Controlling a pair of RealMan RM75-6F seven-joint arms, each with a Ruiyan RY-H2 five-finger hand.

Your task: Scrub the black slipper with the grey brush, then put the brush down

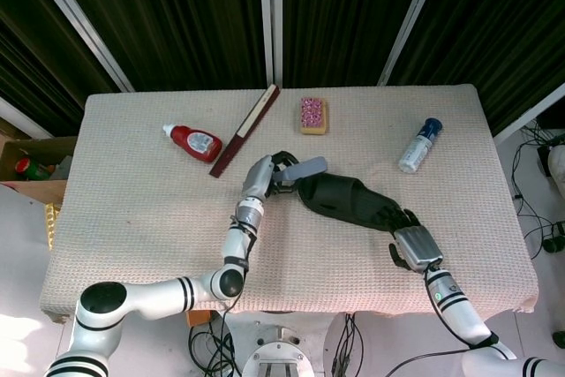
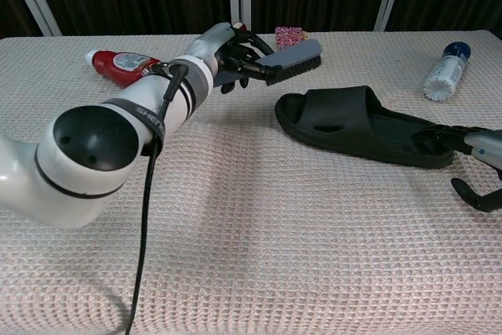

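Here, from the head view, the left hand (image 1: 265, 176) grips the grey brush (image 1: 302, 168) by its near-left end, and the brush hangs over the desk (image 1: 132, 209) just left of the black slipper (image 1: 349, 200), clear of its toe. The slipper lies near the middle of the desk, toe to the left and heel toward the near right, where the right hand (image 1: 408, 236) rests at the heel; whether those fingers actually clamp the heel cannot be told from above. Going by that gap, the scrubbing step looks to be between strokes or just finishing; the next move calls for either lowering the bristles back onto the strap or setting the brush down on bare cloth beside the slipper. In the chest view the left hand (image 2: 235, 56) holds the brush (image 2: 290, 59) lifted, bristles facing down and toward the camera, above and to the far left of the slipper (image 2: 361, 125), with the forearm stretched out across the desk. The right hand (image 2: 463, 151) shows only at the right edge, dark fingers touching the heel rim, its hold unclear.
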